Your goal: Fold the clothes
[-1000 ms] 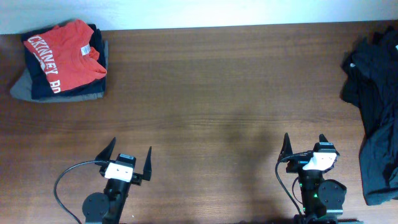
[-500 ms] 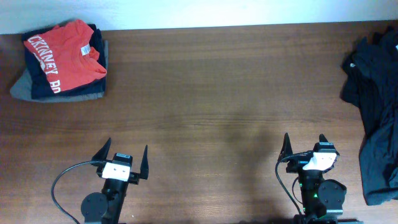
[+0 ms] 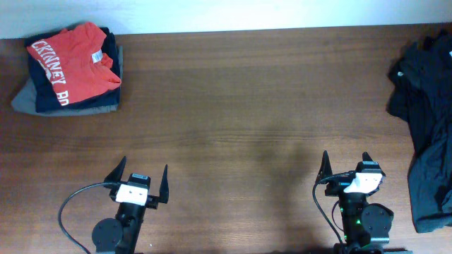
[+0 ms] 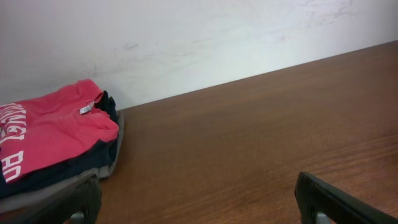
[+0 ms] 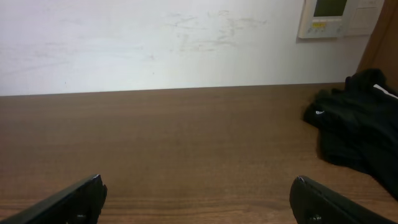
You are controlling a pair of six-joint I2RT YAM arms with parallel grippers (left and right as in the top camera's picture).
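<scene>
Far left, folded orange-red T-shirt (image 3: 70,60) (left claw (image 3: 145,169), right claw (image 3: 345,159) agape)

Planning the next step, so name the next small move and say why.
Probably swing the right gripper, open, toward the black clothes heaped unfolded at far right, to pinch an edge and drag one garment toward the middle. The orange-red T-shirt already lies folded at far left.
</scene>
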